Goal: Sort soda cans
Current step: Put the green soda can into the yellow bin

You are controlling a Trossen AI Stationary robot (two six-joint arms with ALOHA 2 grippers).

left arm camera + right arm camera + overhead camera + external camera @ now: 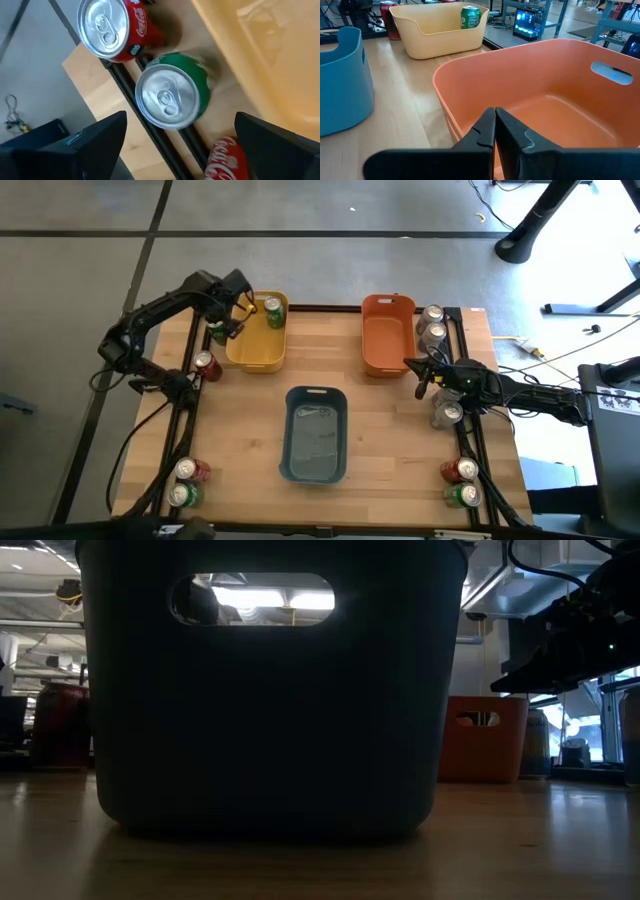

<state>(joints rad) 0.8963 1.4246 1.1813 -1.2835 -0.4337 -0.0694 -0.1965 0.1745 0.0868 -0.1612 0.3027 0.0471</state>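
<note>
Left gripper (222, 320) hangs with fingers spread wide and empty over a green can (172, 95) that stands beside the yellow bin (257, 350). Right gripper (424, 370) has its fingers pressed together, holding nothing, at the rim of the orange bin (560, 95). I judge the sorting has only begun: one green can (273, 312) sits in the yellow bin, while other cans wait at the table edges. The left wrist view shows a red can (117, 27) close to the target.
</note>
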